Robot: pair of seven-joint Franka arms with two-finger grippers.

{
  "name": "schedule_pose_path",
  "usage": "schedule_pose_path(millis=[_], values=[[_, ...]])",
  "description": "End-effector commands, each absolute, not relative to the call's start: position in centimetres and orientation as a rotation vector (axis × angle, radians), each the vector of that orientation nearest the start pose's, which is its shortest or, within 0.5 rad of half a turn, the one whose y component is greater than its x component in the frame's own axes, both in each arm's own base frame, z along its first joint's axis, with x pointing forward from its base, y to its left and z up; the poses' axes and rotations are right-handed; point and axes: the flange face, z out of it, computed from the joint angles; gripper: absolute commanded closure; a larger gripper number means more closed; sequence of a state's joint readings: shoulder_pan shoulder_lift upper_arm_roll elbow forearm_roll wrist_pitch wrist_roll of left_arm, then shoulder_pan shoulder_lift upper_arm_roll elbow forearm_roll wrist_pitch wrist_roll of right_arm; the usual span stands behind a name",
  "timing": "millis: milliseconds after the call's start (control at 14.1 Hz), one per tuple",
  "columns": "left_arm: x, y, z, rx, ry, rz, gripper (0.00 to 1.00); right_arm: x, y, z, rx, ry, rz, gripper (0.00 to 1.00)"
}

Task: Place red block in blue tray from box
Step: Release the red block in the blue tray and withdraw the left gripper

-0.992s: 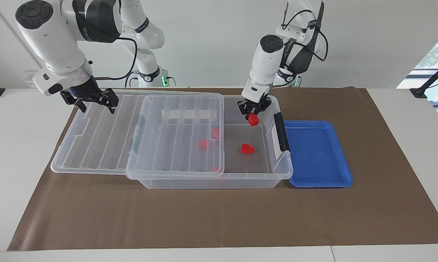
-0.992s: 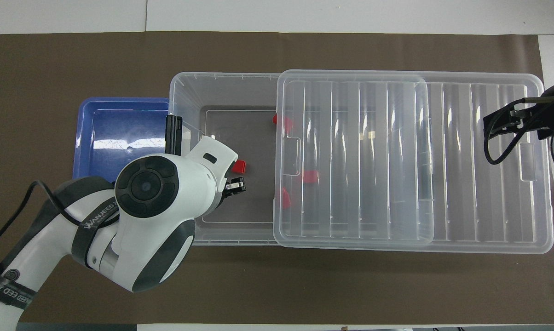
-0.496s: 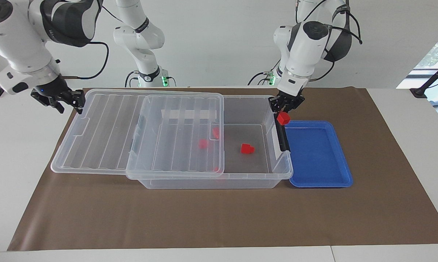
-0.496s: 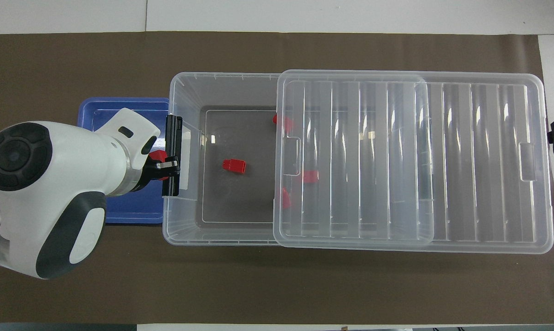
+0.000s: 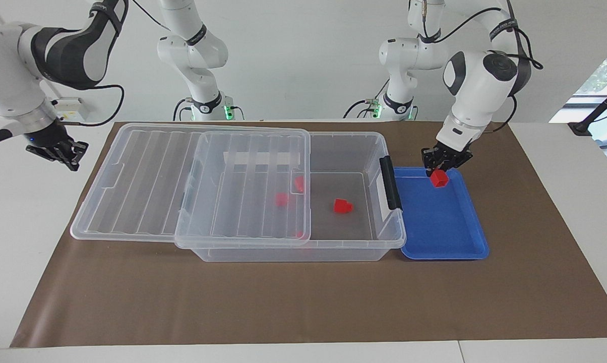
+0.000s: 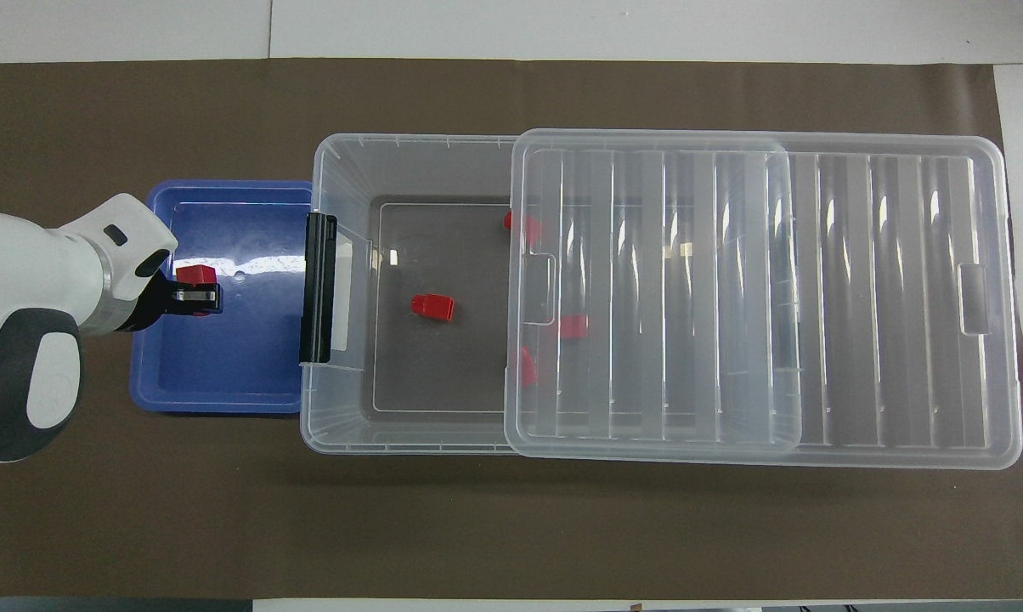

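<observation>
My left gripper (image 5: 441, 170) is shut on a red block (image 5: 438, 178) and holds it high over the blue tray (image 5: 447, 227). In the overhead view the gripper (image 6: 194, 294) and the block (image 6: 195, 274) show over the tray (image 6: 223, 365). The tray lies against the latch end of the clear box (image 5: 293, 252), toward the left arm's end of the table. Another red block (image 5: 342, 205) lies on the open part of the box floor. My right gripper (image 5: 56, 150) is moving over the white table, off the lid's end.
The ribbed clear lid (image 5: 132, 191) is slid toward the right arm's end and covers about half the box. Red blocks (image 5: 282, 199) show through it. A black latch (image 5: 390, 182) stands on the box end beside the tray. A brown mat (image 5: 303, 302) covers the table.
My left gripper has carried the red block up out of the box, over the latch end, and across over the blue tray. My right gripper has drawn back off the lid.
</observation>
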State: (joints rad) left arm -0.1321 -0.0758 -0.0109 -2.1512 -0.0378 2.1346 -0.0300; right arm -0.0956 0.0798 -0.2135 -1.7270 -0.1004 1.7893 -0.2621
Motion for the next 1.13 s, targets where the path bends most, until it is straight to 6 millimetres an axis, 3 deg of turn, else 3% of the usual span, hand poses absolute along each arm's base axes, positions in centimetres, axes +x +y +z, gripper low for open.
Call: schedule_pose_path(millis=[0,213,425,496,567,638,709,850,1063], values=[[54.2,-6.5,38.7,-3.152,0.265,-0.091,1.0,54.2,-18.9,50.9,-3.238,0.023,0.097,1.0],[55.7,-5.7,33.7,-3.146,0.292,-0.136,1.0,53.7,-19.2,49.6,-3.234,0.02,0.076,1.0],[56.1,-5.3,30.2,-3.139,0.36,-0.103,1.0,53.6,-18.7,49.1,-3.23,0.016,0.055,1.0],[56.2,-5.3,29.9,-3.139,0.362,-0.103,1.0,53.7,-18.2,48.9,-3.229,0.011,0.061,1.0],[56.2,-5.3,30.1,-3.141,0.348,-0.091,0.74,53.9,-17.4,48.8,-3.229,-0.004,0.059,1.0],[56.3,-5.3,30.4,-3.141,0.351,-0.1,0.01,54.1,-16.8,48.7,-3.227,-0.011,0.057,1.0],[56.4,-5.4,31.2,-3.141,0.342,-0.112,0.0,54.2,-16.3,48.7,-3.227,-0.011,0.056,1.0],[56.6,-5.5,34.7,-3.14,0.346,-0.132,0.0,54.4,-15.7,48.7,-3.227,-0.021,0.055,1.0],[57.0,-6.0,41.3,-3.141,0.362,-0.12,0.0,54.3,-15.2,48.2,-3.208,-0.019,0.058,1.0]])
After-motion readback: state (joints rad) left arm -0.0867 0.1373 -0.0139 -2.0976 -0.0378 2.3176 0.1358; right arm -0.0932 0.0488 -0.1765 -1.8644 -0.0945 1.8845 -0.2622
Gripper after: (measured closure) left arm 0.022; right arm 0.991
